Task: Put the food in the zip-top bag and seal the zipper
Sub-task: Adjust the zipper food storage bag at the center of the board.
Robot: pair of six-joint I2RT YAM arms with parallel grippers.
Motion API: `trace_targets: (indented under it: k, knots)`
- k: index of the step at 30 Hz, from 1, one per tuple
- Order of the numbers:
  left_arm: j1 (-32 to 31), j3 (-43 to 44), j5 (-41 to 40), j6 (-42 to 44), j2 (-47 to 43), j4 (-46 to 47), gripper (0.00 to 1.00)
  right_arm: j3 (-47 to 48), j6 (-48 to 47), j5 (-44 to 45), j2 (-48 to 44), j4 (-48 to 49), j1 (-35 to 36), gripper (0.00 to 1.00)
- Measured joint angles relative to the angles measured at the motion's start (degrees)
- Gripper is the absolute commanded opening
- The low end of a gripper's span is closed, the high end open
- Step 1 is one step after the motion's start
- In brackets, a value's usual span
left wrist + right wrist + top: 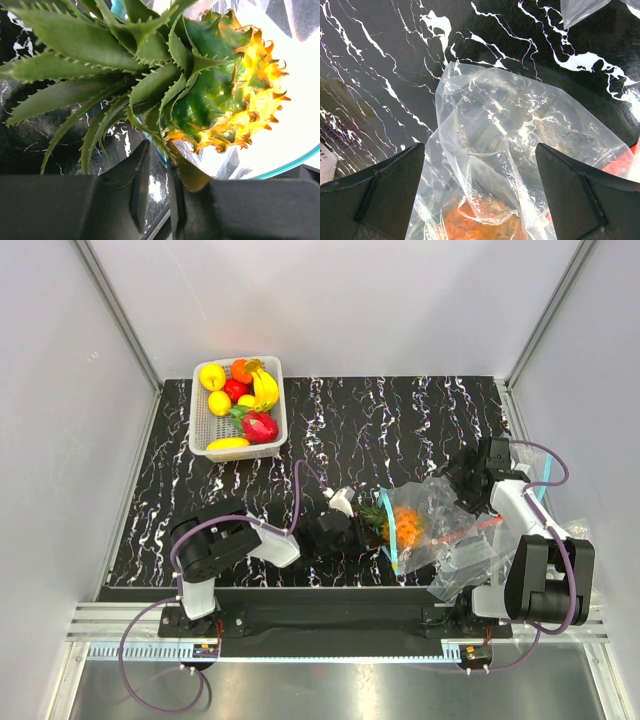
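The task is partly done: the pineapple (403, 525) lies at the mouth of the zip-top bag (440, 502), near the table's (400, 420) near edge and right of its middle. Its orange body is past the teal zipper (285, 165) and its green crown sticks out. The zipper is open, so the fruit has to go fully in and the whole seal is yet to be made. The left gripper (156, 200) sits at the crown with its jaws nearly together. I cannot tell whether they pinch a leaf. The right gripper (480, 190) hangs over the bag's far end, jaws wide apart, holding nothing. Other toy fruit waits in the white basket (200, 430) at the far left corner. A second bag with a red-orange strip (470, 530) lies under or beside the first.
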Motion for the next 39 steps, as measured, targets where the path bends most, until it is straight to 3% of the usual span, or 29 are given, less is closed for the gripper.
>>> trace_targets:
  k: [3, 9, 12, 17, 23, 32, 39]
  knots:
    - [-0.1, 0.0, 0.0, -0.3, 0.0, 0.0, 0.01, 0.0, 0.0, 0.0, 0.0, 0.0, 0.0, 1.0]
    - [-0.2, 1.6, -0.9, 2.8, -0.8, -4.4, 0.0, 1.7, -2.2, 1.7, -0.2, -2.5, 0.0, 1.0]
    - [-0.2, 1.8, -2.6, 5.0, -2.8, -7.5, 0.0, 5.3, -4.9, 6.8, -1.3, -5.8, 1.2, 1.0]
    - [-0.2, 1.9, -5.0, 7.6, -5.1, -10.5, 0.0, 16.7, -8.5, 21.2, -3.2, -12.7, 13.9, 1.0]
    - [-0.2, 2.0, -6.4, 9.5, -5.5, -12.8, 0.0, 29.7, -11.0, 27.5, 0.0, -21.6, 27.7, 0.95]
    - [-0.2, 2.0, -7.2, 10.9, -5.9, -13.8, 0.0, 32.7, -10.4, 30.7, 5.2, -34.8, 46.5, 0.84]
    - [-0.2, 2.0, -7.3, 11.1, -6.6, -14.3, 0.0, 33.6, -9.0, 33.2, 9.1, -39.1, 50.4, 0.82]
